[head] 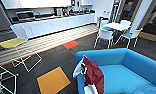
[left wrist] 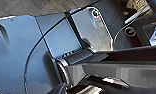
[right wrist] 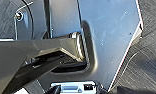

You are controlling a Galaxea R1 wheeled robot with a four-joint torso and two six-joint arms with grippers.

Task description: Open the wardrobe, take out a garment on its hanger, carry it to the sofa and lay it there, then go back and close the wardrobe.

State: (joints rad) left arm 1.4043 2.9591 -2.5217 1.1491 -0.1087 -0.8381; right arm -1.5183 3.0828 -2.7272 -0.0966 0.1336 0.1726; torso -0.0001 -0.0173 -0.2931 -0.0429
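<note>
No text, label, brand, number or sign can be read anywhere, neither on the long white kitchen counter (head: 56, 23) nor on the appliances standing along it.

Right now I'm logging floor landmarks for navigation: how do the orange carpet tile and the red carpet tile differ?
The orange carpet tile lies near the sofa, just beyond its armrest; the red carpet tile lies farther off, toward the kitchen counter. The orange one looks larger in the head view, the red one smaller. The red one touches the striped flooring's edge; the orange one sits amid dark carpet. Both are flat, four-sided patches.
</note>
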